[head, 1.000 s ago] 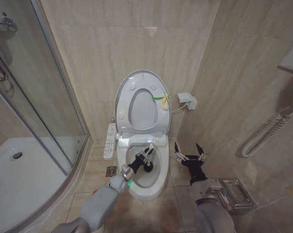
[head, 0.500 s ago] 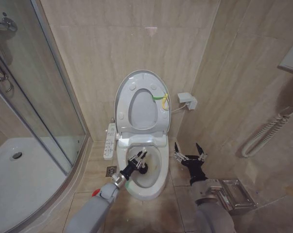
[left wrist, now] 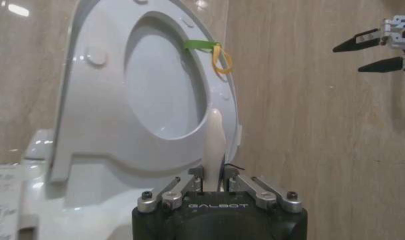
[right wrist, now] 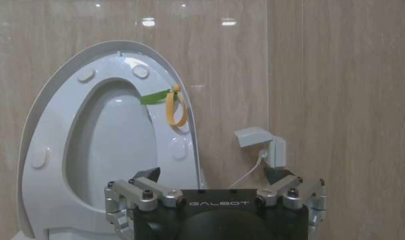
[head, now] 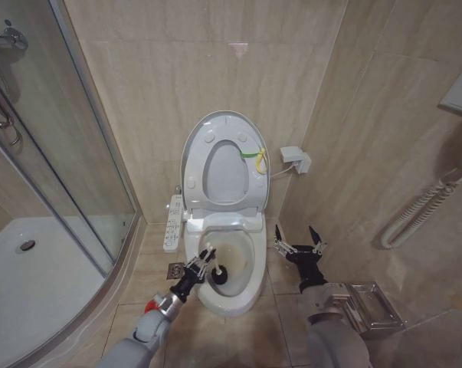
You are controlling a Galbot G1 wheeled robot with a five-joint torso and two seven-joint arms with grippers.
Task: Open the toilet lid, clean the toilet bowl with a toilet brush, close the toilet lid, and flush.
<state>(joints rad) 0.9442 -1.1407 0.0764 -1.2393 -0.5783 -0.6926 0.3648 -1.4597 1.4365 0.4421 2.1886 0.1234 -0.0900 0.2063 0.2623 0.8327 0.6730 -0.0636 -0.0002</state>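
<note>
The toilet lid [head: 223, 165] stands upright against the wall together with the seat ring, a yellow-green strap [head: 253, 157] at its edge. Below it the toilet bowl [head: 242, 257] lies uncovered, stained yellow-brown inside. My left gripper [head: 201, 266] hovers over the bowl's near left rim, shut on the white handle of the toilet brush [head: 219, 277], whose dark head sits low in the bowl. In the left wrist view the handle [left wrist: 214, 145] rises from between the shut fingers before the lid [left wrist: 142, 90]. My right gripper [head: 298, 246] waits open to the bowl's right, facing the lid [right wrist: 116, 140].
A glass shower enclosure [head: 77, 169] with its white tray [head: 39, 268] takes the left side. A button panel [head: 173, 222] hangs on the bowl's left, a floor drain [head: 175, 270] below it. A wall box [head: 296, 159], a coiled hose [head: 414, 215] and a metal rack [head: 368, 307] are on the right.
My left gripper has drawn back toward the bowl's near left rim, dragging the brush with it across the bowl. The right arm has stayed still.
</note>
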